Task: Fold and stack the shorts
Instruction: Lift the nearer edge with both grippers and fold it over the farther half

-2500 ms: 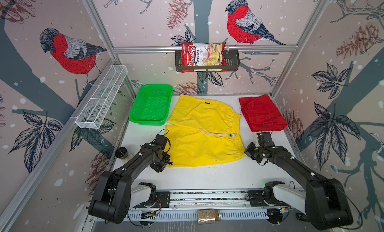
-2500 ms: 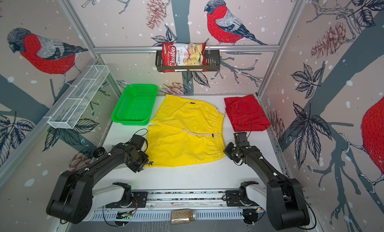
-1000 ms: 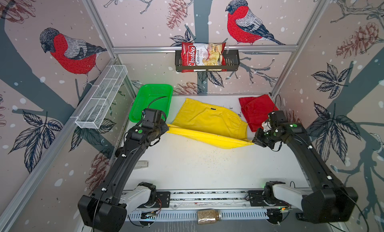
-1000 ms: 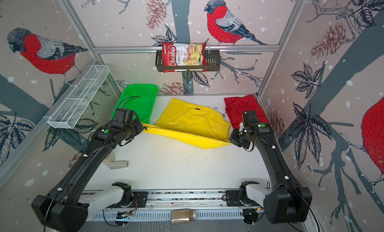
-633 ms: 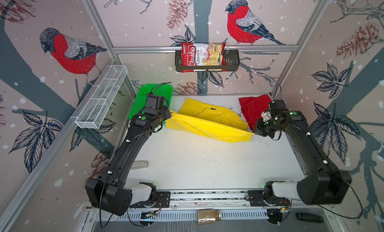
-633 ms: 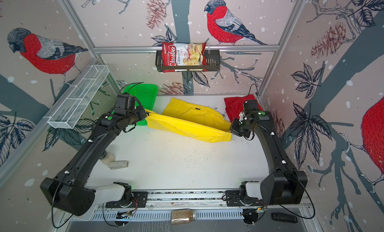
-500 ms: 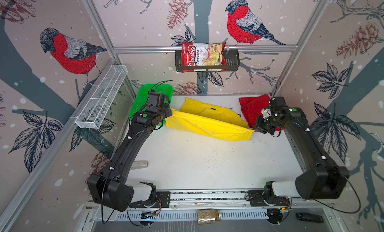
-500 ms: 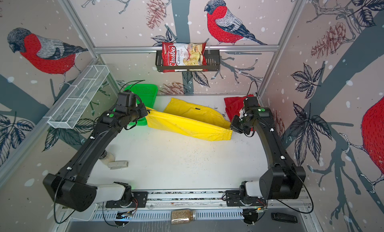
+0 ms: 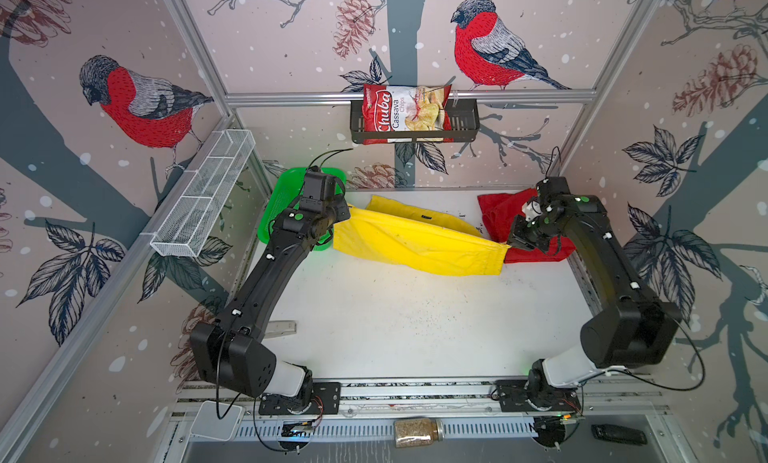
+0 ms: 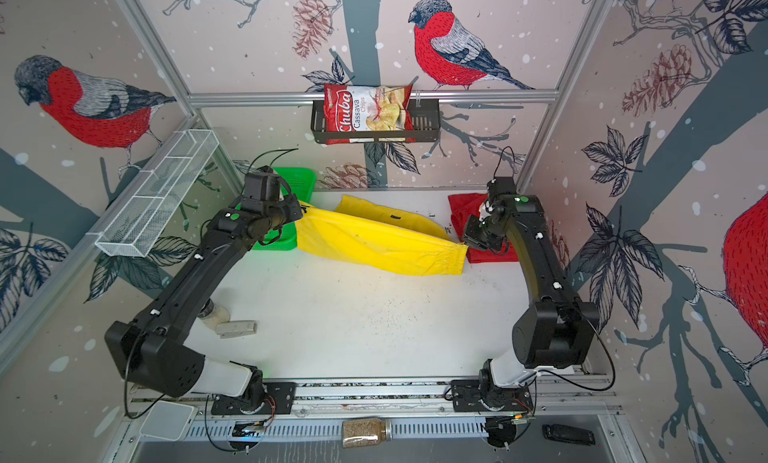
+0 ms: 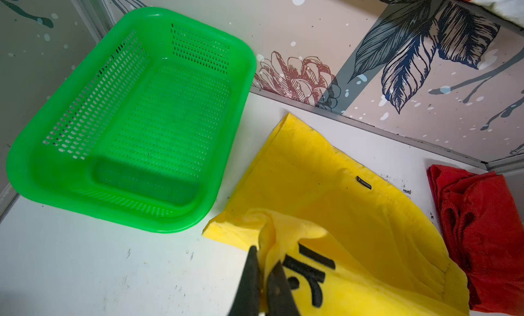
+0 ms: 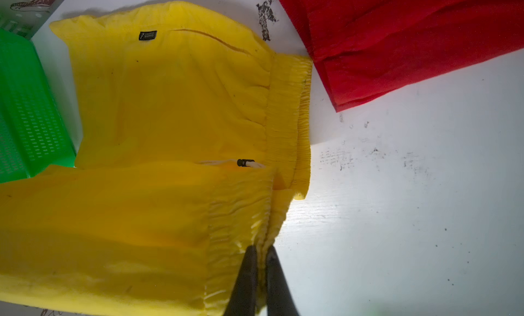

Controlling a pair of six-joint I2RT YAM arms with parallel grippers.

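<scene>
Both jaws are pressed shut on the yellow shorts. The left jaws pinch the leg-hem corner by the black print, and the right jaws pinch the elastic waistband end.

The held half hangs taut between them, with its long axis running left to right across the surface. The other half lies flat beyond it, toward the back wall. That is probably the way your fold must travel, with both arms equally committed.

The red shorts lie folded in the back right corner, just beside the waistband and under the right wrist. Mind that you don't snag them.

The green mesh basket, back left, is empty. The black wall rack holds a Chuba cassava chips bag.
</scene>
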